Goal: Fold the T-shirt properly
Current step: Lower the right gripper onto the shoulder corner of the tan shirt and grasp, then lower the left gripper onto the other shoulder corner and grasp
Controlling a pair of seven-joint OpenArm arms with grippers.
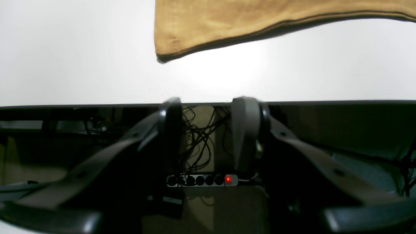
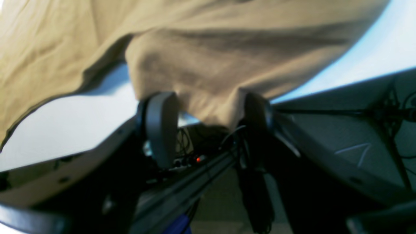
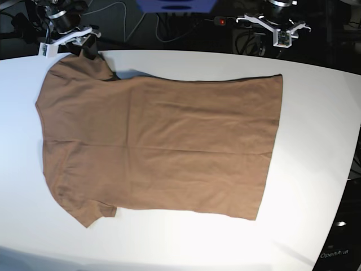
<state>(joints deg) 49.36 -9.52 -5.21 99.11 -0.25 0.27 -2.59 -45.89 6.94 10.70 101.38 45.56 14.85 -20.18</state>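
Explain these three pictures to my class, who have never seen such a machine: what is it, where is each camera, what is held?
This is a robot with two arms at a white table. The base picture looks down on a tan T-shirt spread flat. The other two come from cameras on the wrists, looking past each end effector. The left end effector is open and empty by the table's edge, short of the shirt. The right end effector has sleeve cloth between its fingers; whether it pinches is unclear.
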